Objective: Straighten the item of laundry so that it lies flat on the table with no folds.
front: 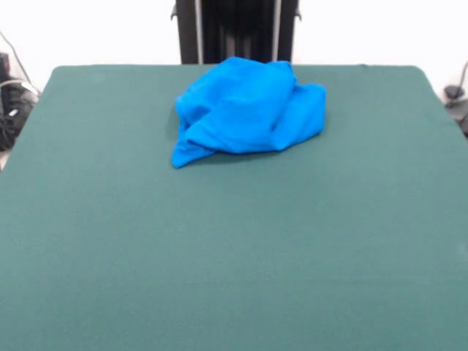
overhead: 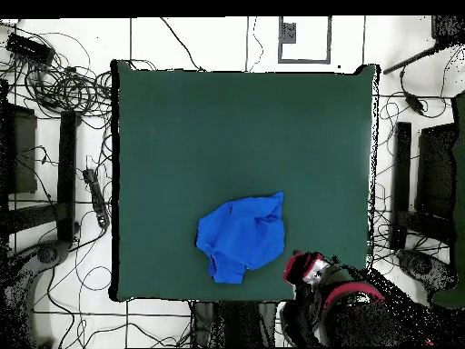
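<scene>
The item of laundry (front: 245,110) is a bright blue shirt bunched in a crumpled heap with many folds. It lies on the dark green table (front: 234,256) near the far edge, in front of the robot's pedestal. No print shows, only plain blue cloth. In the overhead view the shirt (overhead: 243,238) lies near the bottom edge of the table (overhead: 236,127). The red and black arm is drawn back, and its end with the gripper (overhead: 307,269) sits at the table's bottom edge, just right of the shirt and apart from it. The front view shows no gripper.
The black pedestal (front: 235,31) stands behind the table's far edge. Cables (overhead: 64,86) and stands (overhead: 409,204) lie on the floor around the table. The green surface stretches wide in front of and beside the shirt.
</scene>
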`<act>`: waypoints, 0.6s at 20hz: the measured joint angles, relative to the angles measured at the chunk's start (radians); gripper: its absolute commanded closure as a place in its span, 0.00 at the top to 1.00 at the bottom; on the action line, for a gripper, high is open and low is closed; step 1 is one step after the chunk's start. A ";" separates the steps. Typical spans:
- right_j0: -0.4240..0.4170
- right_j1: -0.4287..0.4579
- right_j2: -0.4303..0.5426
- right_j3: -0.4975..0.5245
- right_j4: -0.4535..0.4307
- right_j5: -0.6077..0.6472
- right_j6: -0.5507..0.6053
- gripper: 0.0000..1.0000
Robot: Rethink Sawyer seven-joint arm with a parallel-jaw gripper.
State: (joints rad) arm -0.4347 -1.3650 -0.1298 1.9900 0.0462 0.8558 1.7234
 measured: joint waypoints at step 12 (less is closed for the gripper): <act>-0.103 0.118 0.035 0.000 -0.005 -0.183 0.000 1.00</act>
State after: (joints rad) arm -0.5376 -1.2470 -0.0948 1.9899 0.0412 0.6725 1.7234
